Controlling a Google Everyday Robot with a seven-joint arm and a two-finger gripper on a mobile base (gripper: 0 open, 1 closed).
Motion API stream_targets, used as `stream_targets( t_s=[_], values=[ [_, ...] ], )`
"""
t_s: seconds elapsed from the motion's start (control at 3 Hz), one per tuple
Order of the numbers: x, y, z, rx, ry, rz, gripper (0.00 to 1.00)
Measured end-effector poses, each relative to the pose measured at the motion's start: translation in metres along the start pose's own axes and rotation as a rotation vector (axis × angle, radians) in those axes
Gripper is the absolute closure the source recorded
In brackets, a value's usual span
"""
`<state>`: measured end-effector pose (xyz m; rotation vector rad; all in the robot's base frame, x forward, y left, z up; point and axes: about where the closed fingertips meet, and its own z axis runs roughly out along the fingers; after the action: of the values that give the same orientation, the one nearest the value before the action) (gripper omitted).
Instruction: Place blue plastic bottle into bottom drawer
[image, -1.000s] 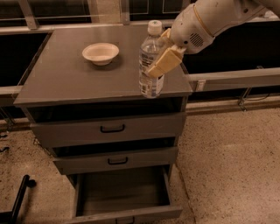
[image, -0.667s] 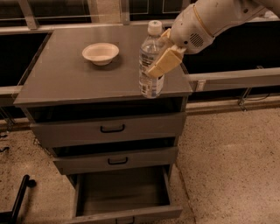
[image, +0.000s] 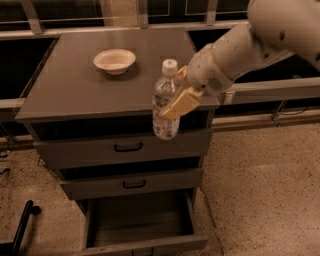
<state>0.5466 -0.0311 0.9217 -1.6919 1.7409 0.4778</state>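
Mid-frame: tan pincer (image: 176, 105) clamps clear plastic bottle w/ white cap (image: 164, 95) in air. Drop into open grey bottom drawer (image: 140, 220), lower frame, remains.

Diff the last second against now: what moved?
The gripper, fingers shut on the blue plastic bottle, carried it forward and down off the cabinet top; it now hangs before the top drawer. Bowl and open bottom drawer unchanged.

Dim, brownish overhead light: the bowl (image: 114, 60) throws a soft shadow on the bench (image: 75, 92) — the pale end effector (image: 173, 106), clasping the blue plastic bottle (image: 164, 127) at the bench's front edge, shows brightest.
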Motion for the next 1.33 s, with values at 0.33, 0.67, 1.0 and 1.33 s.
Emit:
stream_targets(
  t_s=[0.33, 0.67, 1.0, 1.33],
  values=[
    [0.027, 0.028, 0.044, 0.021, -0.034, -0.021, 1.00],
    [0.043, 0.035, 0.083, 0.077, -0.042, -0.098, 1.00],
    [0.043, 0.036, 0.083, 0.075, -0.042, -0.097, 1.00],
    [0.062, 0.044, 0.105, 0.037, -0.033, -0.078, 1.00]
  ],
)
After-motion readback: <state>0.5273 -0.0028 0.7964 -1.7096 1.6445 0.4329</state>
